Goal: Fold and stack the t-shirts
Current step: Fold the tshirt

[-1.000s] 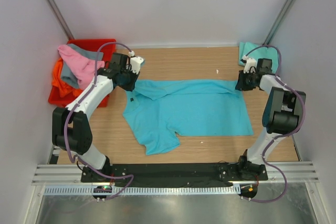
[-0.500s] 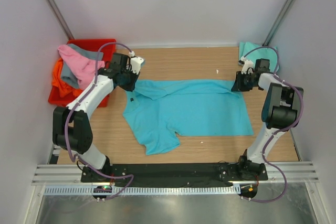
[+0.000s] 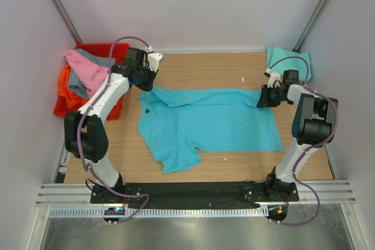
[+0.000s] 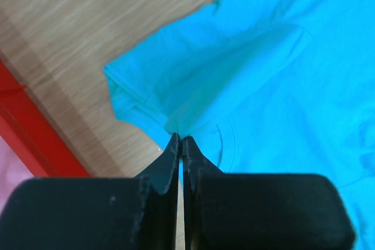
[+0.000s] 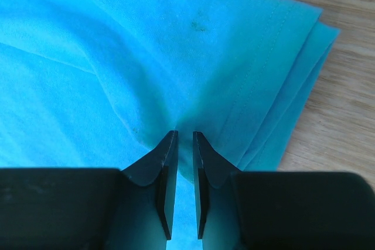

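A bright turquoise t-shirt (image 3: pixel 211 124) lies spread across the middle of the table, one sleeve pointing toward the near edge. My left gripper (image 3: pixel 146 86) is shut on a raised fold at the shirt's far left corner; in the left wrist view the cloth (image 4: pixel 246 74) bunches up into the fingertips (image 4: pixel 174 144). At the far right corner my right gripper (image 3: pixel 261 99) is slightly open at the same shirt (image 5: pixel 117 45), with a narrow gap between the fingers. A paler mint-teal t-shirt (image 3: pixel 281 60) lies at the back right.
A red crate (image 3: pixel 64 106) stands at the back left, holding pink (image 3: pixel 88 73), grey (image 3: pixel 101 60) and orange (image 3: pixel 67 86) t-shirts. Its red rim (image 4: pixel 29 139) shows close to the left gripper. Bare wooden tabletop (image 3: pixel 205 71) lies behind the shirt.
My left gripper has shifted slightly toward the back with the shirt's corner in it. The right gripper has edged a little to the left. The left grip is unchanged, and the right gripper is still slightly open.
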Controlling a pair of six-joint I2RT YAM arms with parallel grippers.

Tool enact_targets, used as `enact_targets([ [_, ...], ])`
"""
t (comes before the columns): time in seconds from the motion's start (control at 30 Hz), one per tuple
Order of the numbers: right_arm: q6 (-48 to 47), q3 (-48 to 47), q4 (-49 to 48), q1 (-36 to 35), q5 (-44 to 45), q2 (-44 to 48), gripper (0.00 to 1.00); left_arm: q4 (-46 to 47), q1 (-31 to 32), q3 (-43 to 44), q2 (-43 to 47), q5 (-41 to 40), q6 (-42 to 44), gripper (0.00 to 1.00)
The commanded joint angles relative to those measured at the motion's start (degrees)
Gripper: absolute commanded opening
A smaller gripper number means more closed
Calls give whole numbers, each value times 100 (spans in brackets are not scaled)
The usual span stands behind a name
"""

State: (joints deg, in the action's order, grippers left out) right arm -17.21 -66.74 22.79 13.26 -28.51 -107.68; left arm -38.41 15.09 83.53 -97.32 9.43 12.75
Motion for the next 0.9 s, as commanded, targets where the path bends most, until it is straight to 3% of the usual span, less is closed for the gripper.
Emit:
enact_targets([
  [0.0, -98, 3, -11, 10, 170, 54, 22, -184, -24, 515, -322, -12, 149, 0],
  [0.3, -160, -23, -37, 46, 250, -25, 22, -237, -129, 1578, -1428, -55, 157, 0],
  [0.5, -133, -15, -29, 46, 215, -113, 22, -307, -121, 2790, -2247, -309, -88, 2],
  [0.6, -151, 12, -37, 63, 215, -113, 22, -316, -129, 3231, -2388, -442, -448, 32],
  [0.67, -168, 47, -29, 89, 197, -87, 22, -263, -103, 3057, -2108, -198, -633, 49],
  [0.7, -168, 47, -46, 98, 188, -87, 23, -237, -77, 2899, -1950, -118, -686, 63],
  [0.73, -168, 47, -46, 116, 188, -87, 22, -98, -59, 2410, -1775, -13, -756, 71],
  [0.8, -160, 47, -55, 142, 162, -87, 22, 87, -15, 1784, -1160, 425, -976, 78],
  [0.87, -151, 38, -72, 151, 144, -113, 22, 237, -6, 958, -686, 778, -1239, 77],
])
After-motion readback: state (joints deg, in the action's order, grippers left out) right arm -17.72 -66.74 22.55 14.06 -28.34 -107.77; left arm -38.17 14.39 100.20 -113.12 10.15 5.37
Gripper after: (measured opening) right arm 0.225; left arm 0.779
